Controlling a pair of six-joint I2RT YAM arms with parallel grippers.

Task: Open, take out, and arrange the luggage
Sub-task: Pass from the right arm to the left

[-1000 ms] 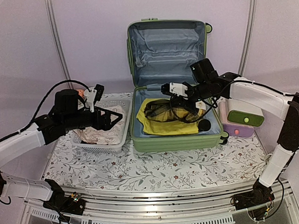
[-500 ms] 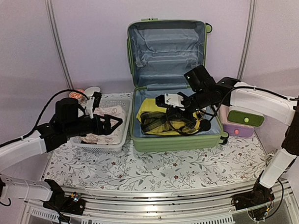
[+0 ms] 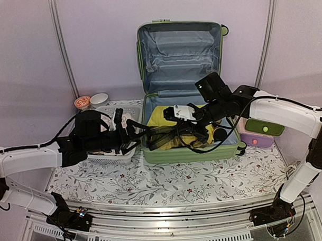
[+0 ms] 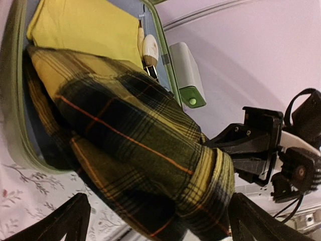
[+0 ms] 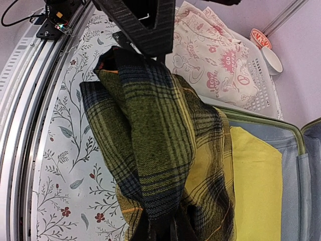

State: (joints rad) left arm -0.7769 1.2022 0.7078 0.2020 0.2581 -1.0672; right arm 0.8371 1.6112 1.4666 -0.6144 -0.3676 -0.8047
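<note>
Lilac-walled booth; table [image 3: 168, 183] under a floral-print cloth, seen from above.

1. Luggage [image 3: 189, 154]: light-green hard-shell suitcase at the centre of the top view. It lies open, with the lid upright against the back wall and the grey-blue lining exposed. The lower half lies flat on the table.
2. Yellow garment [image 3: 159, 114]: folded flat in the lower half of the luggage.
3. Plaid shirt [image 5: 160, 150]: yellow and black check with thin orange lines. It is bunched and lifted over the front-left part of the luggage, hanging partly past its rim.
4. Right gripper [image 4: 223, 148]: reaches in from the right of the top view, fingers pressed together and pinching one end of the plaid shirt.
5. Left gripper [image 3: 136, 133]: at the left rim of the luggage, fingers spread wide, holding nothing. The plaid shirt fills the gap in front of it; contact cannot be told.
6. White perforated basket [image 3: 107, 158]: just left of the luggage, holding a white cloth with red print [image 5: 220, 60].
7. Two small bowls [image 3: 90, 101]: upper left, behind the basket.
8. White, green and purple box [image 3: 259, 135]: just right of the luggage.
</note>
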